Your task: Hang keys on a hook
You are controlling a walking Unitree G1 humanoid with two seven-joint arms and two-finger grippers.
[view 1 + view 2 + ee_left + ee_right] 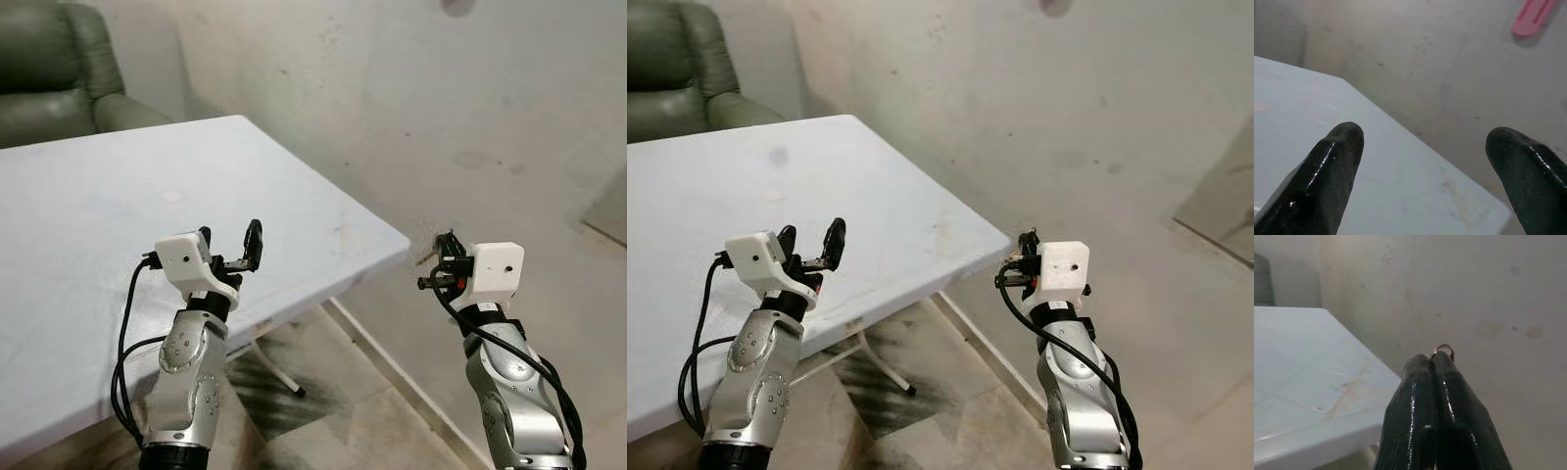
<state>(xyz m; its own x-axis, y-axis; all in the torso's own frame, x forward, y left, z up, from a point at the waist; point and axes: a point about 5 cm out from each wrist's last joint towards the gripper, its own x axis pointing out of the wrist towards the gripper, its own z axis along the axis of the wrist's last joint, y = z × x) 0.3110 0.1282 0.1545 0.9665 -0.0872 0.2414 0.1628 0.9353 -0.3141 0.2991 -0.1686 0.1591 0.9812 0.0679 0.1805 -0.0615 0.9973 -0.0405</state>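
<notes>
White rectangular bench [118,196] with faint stains and scratches, bare top, its near corner lying between left pincer [231,253] and right pincer [443,262]. White folding metal leg [274,367] beneath, below left pincer, standing on grey marbled tile floor [343,392].

Place: a lived-in room of a home.
Seating: a green padded armchair [59,73] stands in the far corner.
Table: a white folding table [118,225] on thin metal legs, its top scuffed.
Wall: stained, marked plaster [441,108], with a pink hook [1530,17] fixed high up.
Floor: worn, veined stone tiles [323,392].
</notes>
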